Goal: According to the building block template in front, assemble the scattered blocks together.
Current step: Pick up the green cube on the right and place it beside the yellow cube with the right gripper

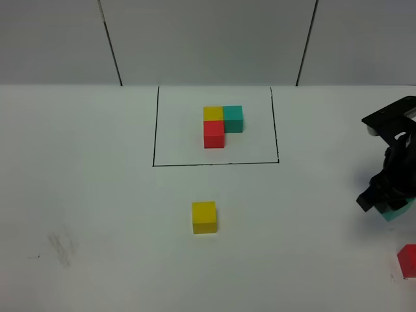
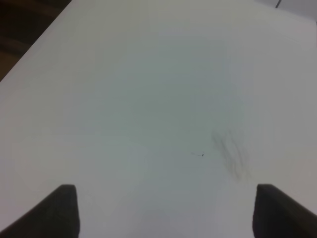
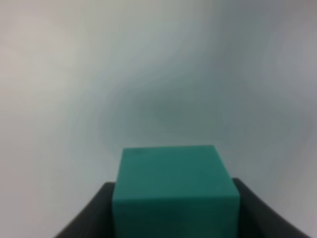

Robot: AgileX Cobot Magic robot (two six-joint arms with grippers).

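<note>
Carrying the teal cube (image 3: 176,191) seems to be the step in hand: the right hand (image 3: 173,213) is clenched on it, with a dark finger (image 3: 86,218) at each side. I cannot tell if the cube is lifted off the surface (image 1: 97,195).

Take the loose yellow cube (image 1: 204,216) as the centre of a clock. The red cube (image 1: 407,260) is nearest to the camera, at about 4 o'clock, well apart and at the edge of the view. The right hand with its cube is at 3 o'clock. The left hand (image 2: 161,213) is released, its tips wide apart over bare surface; the high camera does not show it.

Farthest, at 12 o'clock, the template (image 1: 218,123) lies in its black frame (image 1: 214,164): yellow, with teal touching at its 3 o'clock and red touching at its 6 o'clock.

So the next move, I judge, calls for setting the teal cube flush against the 3 o'clock face of the yellow cube.

Count: three loose cubes, one of each colour; one template of three cubes; two hands.
</note>
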